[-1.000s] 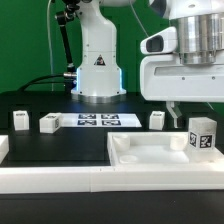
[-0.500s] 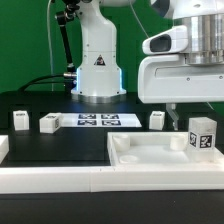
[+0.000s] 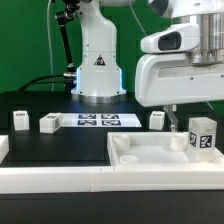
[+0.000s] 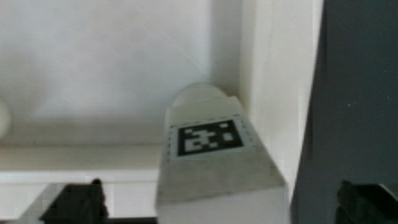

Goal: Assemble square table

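Observation:
The square tabletop (image 3: 150,160) is a white slab with a raised rim, lying at the front on the exterior view's right. One tagged white leg (image 3: 202,135) stands upright on it near its right end. My gripper (image 3: 188,112) hangs open just above that leg. In the wrist view the leg (image 4: 217,150) lies between my dark fingertips (image 4: 77,203), and the gripper (image 4: 222,205) is not touching it. Three more legs lie on the black table: two at the left (image 3: 19,120) (image 3: 48,124) and one behind the tabletop (image 3: 157,119).
The marker board (image 3: 98,120) lies flat in front of the robot base (image 3: 98,70). A long white rail (image 3: 50,180) borders the front of the black surface.
The gripper's housing has turned in place. The leg and the tabletop have not moved.

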Tool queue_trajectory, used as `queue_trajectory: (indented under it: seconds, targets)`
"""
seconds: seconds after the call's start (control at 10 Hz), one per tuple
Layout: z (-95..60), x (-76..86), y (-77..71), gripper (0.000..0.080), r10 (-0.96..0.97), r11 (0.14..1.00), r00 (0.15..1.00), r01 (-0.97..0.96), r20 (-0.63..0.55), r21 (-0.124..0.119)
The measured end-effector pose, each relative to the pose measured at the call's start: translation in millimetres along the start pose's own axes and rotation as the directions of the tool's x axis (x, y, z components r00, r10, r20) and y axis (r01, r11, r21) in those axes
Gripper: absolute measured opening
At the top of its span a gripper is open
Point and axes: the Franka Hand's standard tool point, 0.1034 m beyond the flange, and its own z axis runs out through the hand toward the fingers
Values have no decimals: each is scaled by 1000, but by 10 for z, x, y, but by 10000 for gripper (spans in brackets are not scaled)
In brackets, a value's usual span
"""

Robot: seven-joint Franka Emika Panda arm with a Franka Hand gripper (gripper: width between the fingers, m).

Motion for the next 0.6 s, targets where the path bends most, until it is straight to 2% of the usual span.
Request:
queue_trajectory:
  seconds: [0.1,0.2,0.3,0.4,0.6]
  targets:
    - [-1,2,17,516,-71,997,997,71,0,0]
    - [-1,2,16,516,-56,998,998,56,0,1]
    - [-1,2,17,375,-56,998,998,56,0,1]
    - [-1,2,18,288,-51,999,999,51,-1,1]
    - [-1,2,18,288,-22,1000,1000,22,0,1]
